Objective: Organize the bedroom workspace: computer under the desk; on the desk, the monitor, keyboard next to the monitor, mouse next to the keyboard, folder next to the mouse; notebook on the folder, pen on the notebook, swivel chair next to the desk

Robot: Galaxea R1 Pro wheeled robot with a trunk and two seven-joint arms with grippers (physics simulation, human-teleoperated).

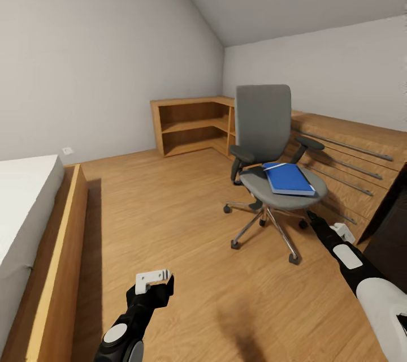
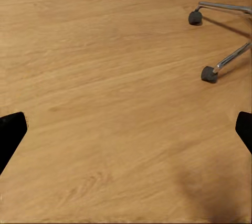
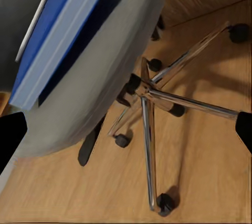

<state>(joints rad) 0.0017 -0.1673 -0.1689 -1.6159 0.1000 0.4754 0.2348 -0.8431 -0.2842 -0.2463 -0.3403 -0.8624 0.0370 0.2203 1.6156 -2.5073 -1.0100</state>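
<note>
Folder [image 1: 289,179] on swivel chair [image 1: 263,124], just beyond spread right fingers [image 3: 11,135].

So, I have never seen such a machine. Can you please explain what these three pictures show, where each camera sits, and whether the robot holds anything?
These are simulator images of a wheeled robot with two arms. The big picture comes from a camera on its head, looking down into a bedroom. There you see the left gripper and the right gripper, both above the wood floor. The two smaller pictures come from cameras near each gripper. The left one looks at the floor and two chair castors. The right one looks at the swivel chair from close by. On its seat lies the blue folder, with a white pen on top of it. Both grippers are open and hold nothing.
</note>
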